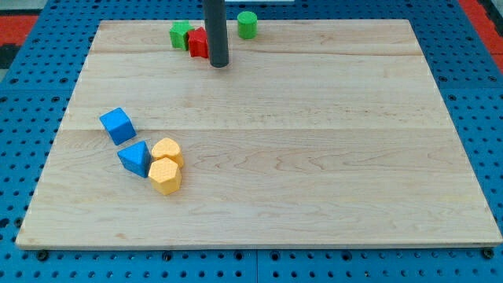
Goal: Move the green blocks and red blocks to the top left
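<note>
A green block [181, 34] sits near the board's top edge, left of centre, touching a red block [198, 42] on its right. A green cylinder [247, 24] stands apart, further right along the top edge. My dark rod comes down from the view's top, and my tip [218, 64] rests on the board just right of and slightly below the red block, close to it or touching it. The rod hides part of the red block's right side.
A blue cube [118, 126] and a blue triangular block [135, 159] lie at the board's lower left. A yellow heart-shaped block and a yellow hexagonal block [167, 151] [165, 176] touch each other beside the blue triangular block. The wooden board [314, 157] lies on a blue pegboard.
</note>
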Robot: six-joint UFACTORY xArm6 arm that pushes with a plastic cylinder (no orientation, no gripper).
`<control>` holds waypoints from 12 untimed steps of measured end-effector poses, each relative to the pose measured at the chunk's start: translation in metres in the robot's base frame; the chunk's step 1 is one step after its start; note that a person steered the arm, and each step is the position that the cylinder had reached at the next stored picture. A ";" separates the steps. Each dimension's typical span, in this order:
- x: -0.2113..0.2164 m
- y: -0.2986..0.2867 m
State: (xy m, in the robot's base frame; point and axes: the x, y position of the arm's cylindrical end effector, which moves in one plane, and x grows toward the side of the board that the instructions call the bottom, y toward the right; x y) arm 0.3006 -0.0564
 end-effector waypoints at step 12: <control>-0.073 -0.095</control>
